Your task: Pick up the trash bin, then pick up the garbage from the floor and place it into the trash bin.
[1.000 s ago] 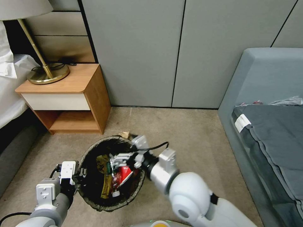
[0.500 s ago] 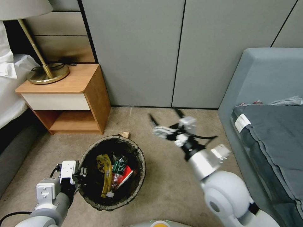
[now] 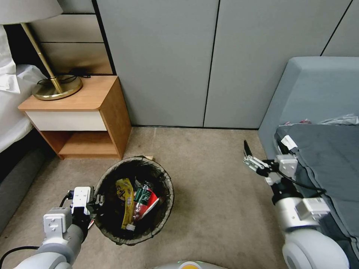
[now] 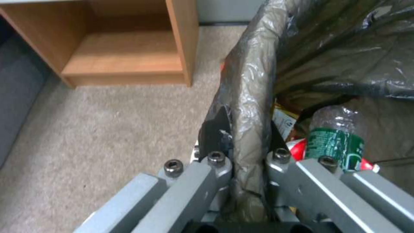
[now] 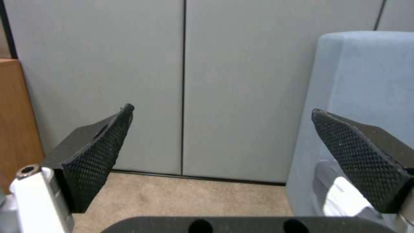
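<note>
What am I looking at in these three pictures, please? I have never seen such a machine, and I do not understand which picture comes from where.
This is a wheeled robot with two arms, each ending in a two-fingered tool. The wide picture comes from a camera on its head, looking down at a carpeted floor beside a nightstand. The other two come from cameras on its wrists. The left tool is shut on the rim of the bin, a small bin lined with a dark bag; the left wrist picture shows the fingers pinching that rim. Inside lies garbage: a green bottle, a yellow wrapper, something red. The right tool is open, holds nothing, and hangs near a grey sofa.
</note>
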Robot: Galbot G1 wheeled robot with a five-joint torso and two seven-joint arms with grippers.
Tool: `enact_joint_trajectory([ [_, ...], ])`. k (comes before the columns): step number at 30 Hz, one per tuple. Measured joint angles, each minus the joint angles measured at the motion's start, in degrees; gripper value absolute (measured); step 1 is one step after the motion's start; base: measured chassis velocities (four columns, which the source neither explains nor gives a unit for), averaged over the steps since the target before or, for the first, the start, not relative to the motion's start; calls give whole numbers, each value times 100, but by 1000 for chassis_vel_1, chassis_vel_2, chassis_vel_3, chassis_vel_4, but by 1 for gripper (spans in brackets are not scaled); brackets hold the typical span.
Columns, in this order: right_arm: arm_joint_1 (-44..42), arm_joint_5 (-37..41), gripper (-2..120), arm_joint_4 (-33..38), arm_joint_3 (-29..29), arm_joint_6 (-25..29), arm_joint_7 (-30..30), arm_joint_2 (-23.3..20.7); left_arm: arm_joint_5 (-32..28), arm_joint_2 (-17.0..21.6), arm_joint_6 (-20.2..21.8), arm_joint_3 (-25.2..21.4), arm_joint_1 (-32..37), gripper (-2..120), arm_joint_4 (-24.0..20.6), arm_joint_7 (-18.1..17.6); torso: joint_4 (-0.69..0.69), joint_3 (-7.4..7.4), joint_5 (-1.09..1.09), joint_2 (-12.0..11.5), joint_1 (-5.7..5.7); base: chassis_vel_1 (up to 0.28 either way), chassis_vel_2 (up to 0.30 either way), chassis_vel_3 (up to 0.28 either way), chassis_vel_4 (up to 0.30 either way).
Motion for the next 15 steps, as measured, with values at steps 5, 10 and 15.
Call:
enact_joint_trajectory([
  [5,-174,-4,100,12,135,73,-28,134,7,-7,0,0,-34,2,0,2,1,1,1,0,0,0,0,0,0],
  [10,-229,-72,100,-9,175,106,-35,243,7,-18,1,0,-64,2,0,5,1,0,1,0,0,0,0,0,0],
  [15,-297,-196,100,-9,160,146,-35,407,7,-26,4,0,-88,2,0,5,1,1,1,0,0,0,0,0,0],
])
